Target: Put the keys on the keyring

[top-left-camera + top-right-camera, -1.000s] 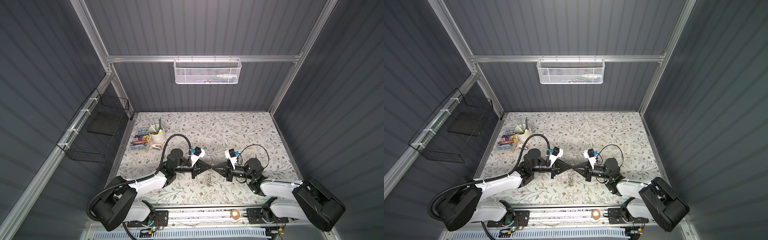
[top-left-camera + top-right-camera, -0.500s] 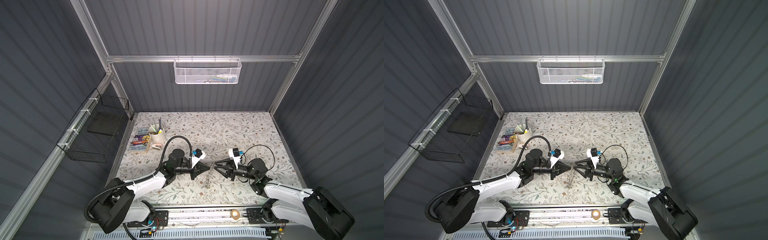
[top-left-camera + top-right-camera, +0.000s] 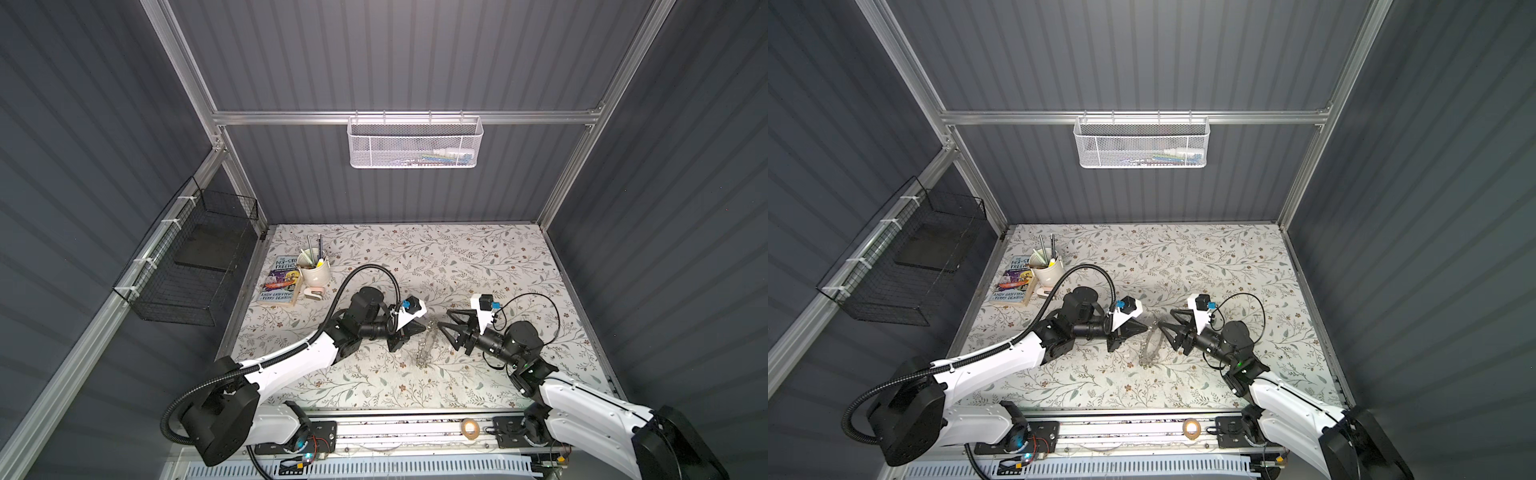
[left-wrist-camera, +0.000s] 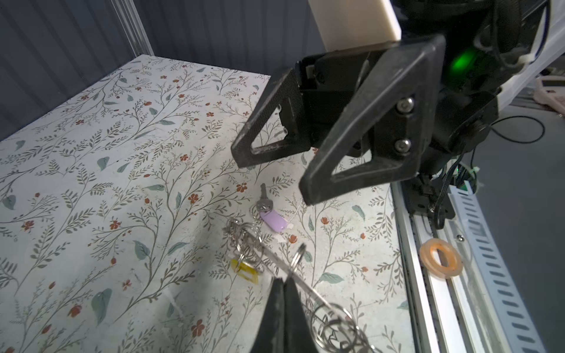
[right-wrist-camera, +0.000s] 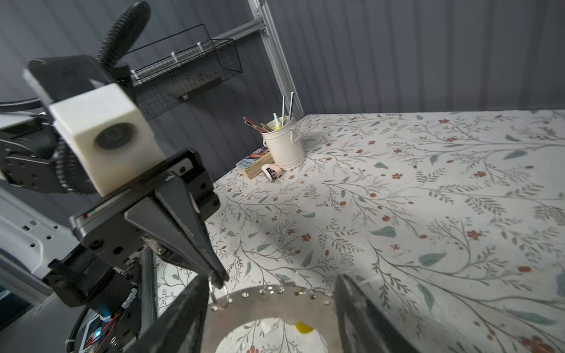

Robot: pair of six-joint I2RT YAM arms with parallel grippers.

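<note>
Only the left wrist view resolves the lilac key point(image 4: 265, 206).

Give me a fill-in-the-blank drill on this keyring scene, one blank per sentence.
1. The left end effector pinches a small ring on the rim of the keyring with its jaws ___.
2. The right end effector holds nothing; its jaws are ___.
3. Through the keyring's central hole, the right wrist view shows a ___ tag.

Missing words: shut; open; yellow.
</note>
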